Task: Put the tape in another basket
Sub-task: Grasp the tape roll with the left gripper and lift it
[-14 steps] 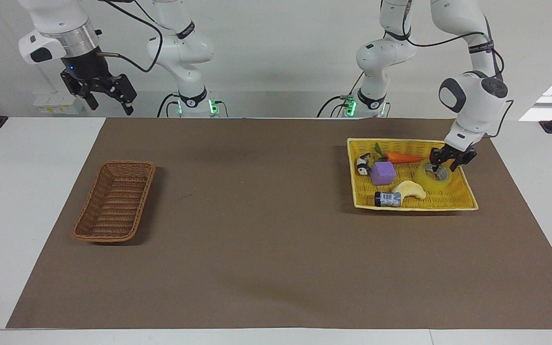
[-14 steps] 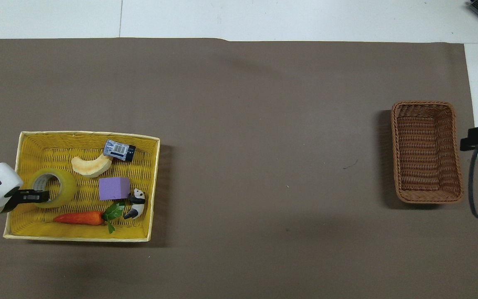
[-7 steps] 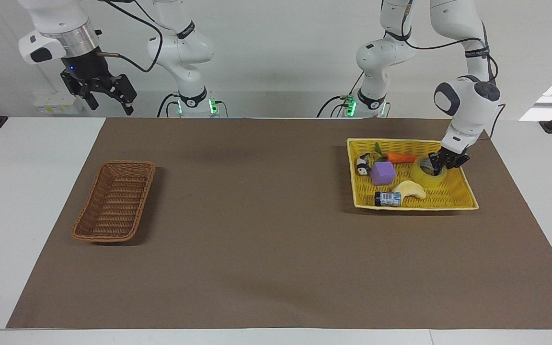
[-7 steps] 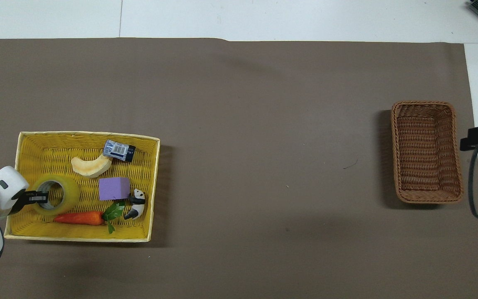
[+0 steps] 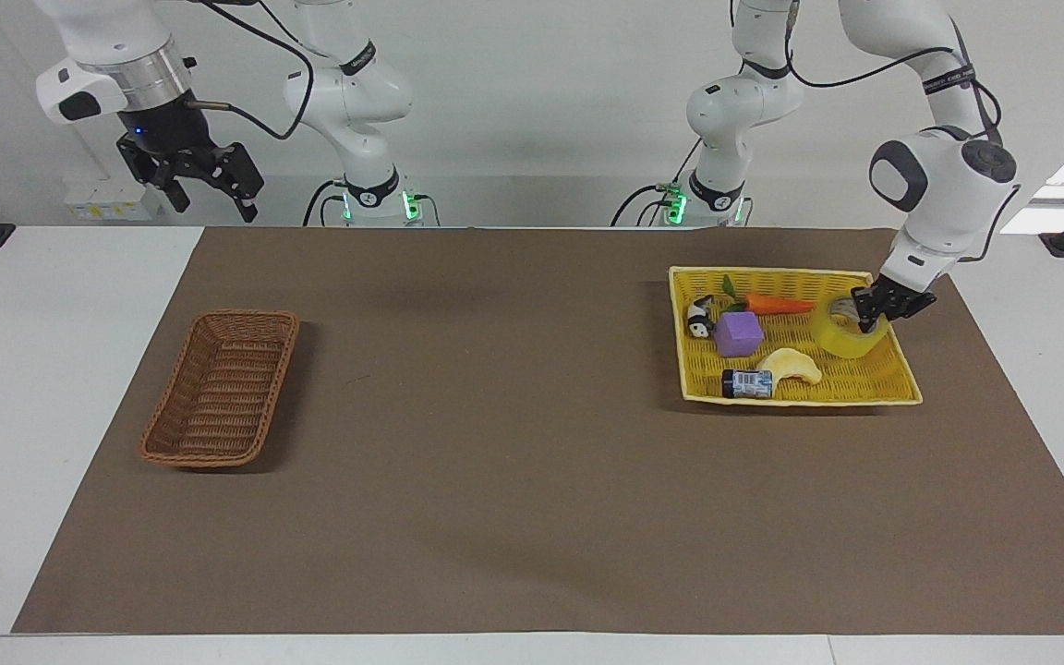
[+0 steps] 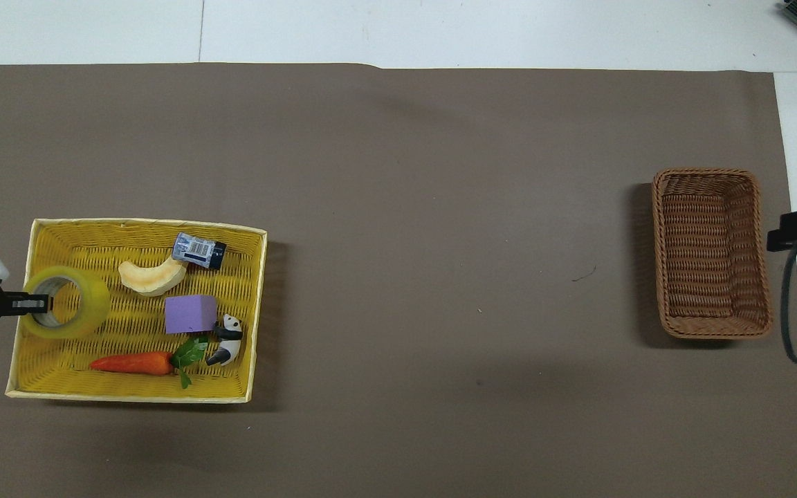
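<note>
While your left gripper (image 5: 876, 314) pinches the wall of the tape (image 5: 851, 334), with one finger inside the roll's hole and one outside, the roll tips up at the edge of the yellow tray basket (image 5: 892, 392) that lies toward the left arm's end of the table. In the overhead view the tape (image 6: 66, 312) sits at about 9 o'clock in that yellow tray basket (image 6: 135, 398), right by the wall. You can see the gripper (image 6: 32, 303) come in from that side, clamped on the roll.

Look at what else lies in the tray. An orange toy carrot (image 6: 132, 362) with green leaves lies at about 6 o'clock. A purple cube (image 6: 190, 313) sits near the middle. A little panda toy (image 6: 227, 337) lies just beside the cube, at about 4 o'clock. A pale yellow crescent toy (image 6: 151, 277) lies at about 12 o'clock, and a small dark bottle (image 6: 199, 251) with a white label lies next to it at about 1 o'clock.

Your brown wicker basket (image 5: 223, 388) stands well apart from the tray, toward the right arm's end of the table. Your right gripper (image 5: 209, 185) waits up high near that end, and its fingers are spread apart. Everything rests on a brown mat (image 5: 513, 462).
</note>
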{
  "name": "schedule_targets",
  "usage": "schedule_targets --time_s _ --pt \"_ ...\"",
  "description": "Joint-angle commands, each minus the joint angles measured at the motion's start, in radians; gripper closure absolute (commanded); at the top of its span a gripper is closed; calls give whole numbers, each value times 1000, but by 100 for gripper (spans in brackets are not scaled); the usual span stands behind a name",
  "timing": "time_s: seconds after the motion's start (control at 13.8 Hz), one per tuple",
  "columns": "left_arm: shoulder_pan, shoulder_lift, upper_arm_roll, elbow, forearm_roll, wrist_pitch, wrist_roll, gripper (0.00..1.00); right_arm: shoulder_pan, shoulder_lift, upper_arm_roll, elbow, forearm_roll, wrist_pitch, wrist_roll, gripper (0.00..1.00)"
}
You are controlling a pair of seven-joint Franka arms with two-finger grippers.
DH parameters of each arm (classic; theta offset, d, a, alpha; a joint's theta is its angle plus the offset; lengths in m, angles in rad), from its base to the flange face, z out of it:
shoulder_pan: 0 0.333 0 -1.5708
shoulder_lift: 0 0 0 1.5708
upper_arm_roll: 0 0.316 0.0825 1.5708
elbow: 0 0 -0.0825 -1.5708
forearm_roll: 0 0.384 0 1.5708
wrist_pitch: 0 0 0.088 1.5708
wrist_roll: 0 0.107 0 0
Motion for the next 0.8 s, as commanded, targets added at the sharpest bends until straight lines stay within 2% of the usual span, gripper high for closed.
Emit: schedule_targets --time_s 0.0,0.22,0.58,0.72 --pt "-18 9 4 183 -9 -204 -18 100 -12 -12 4 -9 25 -9 -16 0" --pt "-39 9 -1 324 -10 -381 -63 100 -12 -12 4 -9 25 -9 -16 0" --pt "-153 7 -9 464 -9 -547 -267 100 -4 -14 2 -8 25 -9 -16 0" --pt "-196 10 -10 539 -14 -630 -282 100 0 -15 2 -6 25 -11 -24 0"
